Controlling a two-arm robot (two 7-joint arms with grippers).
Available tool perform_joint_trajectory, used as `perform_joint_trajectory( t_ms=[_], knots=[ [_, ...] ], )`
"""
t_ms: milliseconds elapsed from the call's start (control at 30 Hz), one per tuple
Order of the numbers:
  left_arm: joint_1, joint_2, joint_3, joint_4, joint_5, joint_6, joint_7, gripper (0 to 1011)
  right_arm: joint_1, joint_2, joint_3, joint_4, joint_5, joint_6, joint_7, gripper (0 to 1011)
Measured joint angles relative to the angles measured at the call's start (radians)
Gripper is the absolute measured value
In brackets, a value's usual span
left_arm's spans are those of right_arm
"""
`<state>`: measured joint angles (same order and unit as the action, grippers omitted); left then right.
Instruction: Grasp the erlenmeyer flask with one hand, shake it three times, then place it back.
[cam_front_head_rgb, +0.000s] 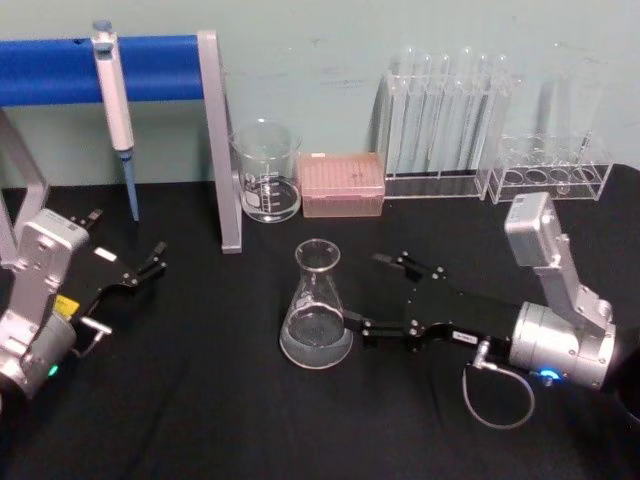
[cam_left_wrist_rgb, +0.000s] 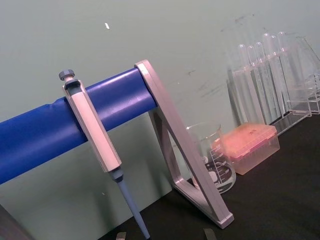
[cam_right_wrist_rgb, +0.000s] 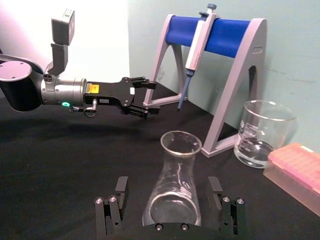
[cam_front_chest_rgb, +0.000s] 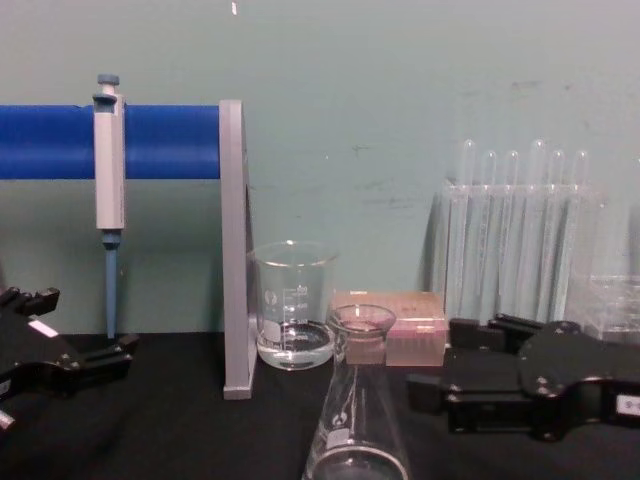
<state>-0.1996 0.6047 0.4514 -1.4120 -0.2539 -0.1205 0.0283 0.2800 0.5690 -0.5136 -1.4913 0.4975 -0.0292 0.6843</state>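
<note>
You are working over a black table (cam_front_head_rgb: 200, 420), with the blue-barred stand (cam_front_head_rgb: 150, 65) standing along its back left. Your right gripper (cam_front_head_rgb: 363, 290) is lying low on the right, pointing at the erlenmeyer flask (cam_front_head_rgb: 316, 305). Its fingers are spread wide and gripping nothing. In the right wrist view the flask is sitting framed between them with a gap on either side. In the head view the nearer fingertip is coming right up to the edge of the flask's base, and you cannot tell whether it is touching. Your left gripper (cam_front_head_rgb: 150, 262) is idling at the left edge, fingers parted and empty. The tall test tube rack (cam_front_head_rgb: 445, 120) is standing at the back right. The beaker (cam_front_head_rgb: 266, 170) is sitting beside the stand's leg, with the pink tip box (cam_front_head_rgb: 342, 183) just beside it. The flask is standing upright mid-table, in front of those two. The pipette (cam_front_head_rgb: 115, 100) is hanging from the blue bar.
</note>
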Motion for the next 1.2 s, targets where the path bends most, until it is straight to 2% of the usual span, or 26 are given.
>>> perform_joint_trajectory(
  t_ms=[267,433,500,567,667,700,867,1067,1200],
  knots=[
    [0.0,0.0,0.0,0.0,0.0,0.0,0.0,1001,-0.015,0.032,0.028,-0.009,0.02,-0.013,-0.002,1002],
    [0.0,0.0,0.0,0.0,0.0,0.0,0.0,1001,-0.021,0.021,0.06,-0.005,0.024,-0.016,-0.061,1002],
    [0.0,0.0,0.0,0.0,0.0,0.0,0.0,1001,-0.027,-0.002,0.087,-0.002,0.023,-0.014,-0.124,1002],
    [0.0,0.0,0.0,0.0,0.0,0.0,0.0,1001,-0.03,-0.018,0.1,0.0,0.021,-0.012,-0.157,1002],
    [0.0,0.0,0.0,0.0,0.0,0.0,0.0,1001,-0.036,-0.05,0.124,0.003,0.005,-0.011,-0.225,1002],
    [0.0,0.0,0.0,0.0,0.0,0.0,0.0,1001,-0.039,-0.068,0.134,0.006,-0.005,-0.011,-0.265,1002],
    [0.0,0.0,0.0,0.0,0.0,0.0,0.0,1001,-0.048,-0.123,0.163,0.02,-0.026,-0.024,-0.355,1002],
    [0.0,0.0,0.0,0.0,0.0,0.0,0.0,1001,-0.054,-0.175,0.179,0.042,-0.063,-0.048,-0.425,1003],
    [0.0,0.0,0.0,0.0,0.0,0.0,0.0,1001,-0.056,-0.198,0.185,0.059,-0.082,-0.057,-0.448,1002]
  ],
)
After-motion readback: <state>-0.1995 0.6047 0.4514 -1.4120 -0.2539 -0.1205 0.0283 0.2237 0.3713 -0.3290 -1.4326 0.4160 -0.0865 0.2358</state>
